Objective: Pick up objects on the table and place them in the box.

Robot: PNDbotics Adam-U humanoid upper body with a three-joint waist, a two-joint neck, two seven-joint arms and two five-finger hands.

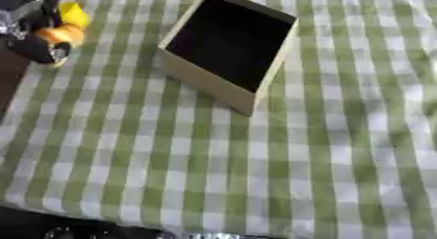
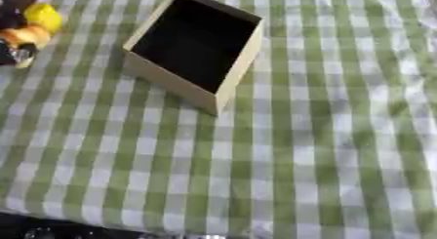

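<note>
An open cardboard box (image 1: 267,79) with a dark, empty-looking inside stands askew at the upper middle of the green-and-white checked cloth. At the far upper left my left hand (image 1: 32,47), black with silver parts, comes in from the corner. Its fingers look curled round an orange thing (image 1: 60,35), and a yellow thing (image 1: 74,13) sits right above that. The picture is blurred there, so I cannot make out their shapes. Hand and objects are well left of the box, with a strip of cloth between them. My right hand shows in neither view.
The checked cloth (image 1: 256,174) covers the table in front of and right of the box. The table's left edge (image 1: 12,94) runs beside my left hand, with dark floor beyond. A dark band with silver bits (image 1: 102,231) lies along the bottom.
</note>
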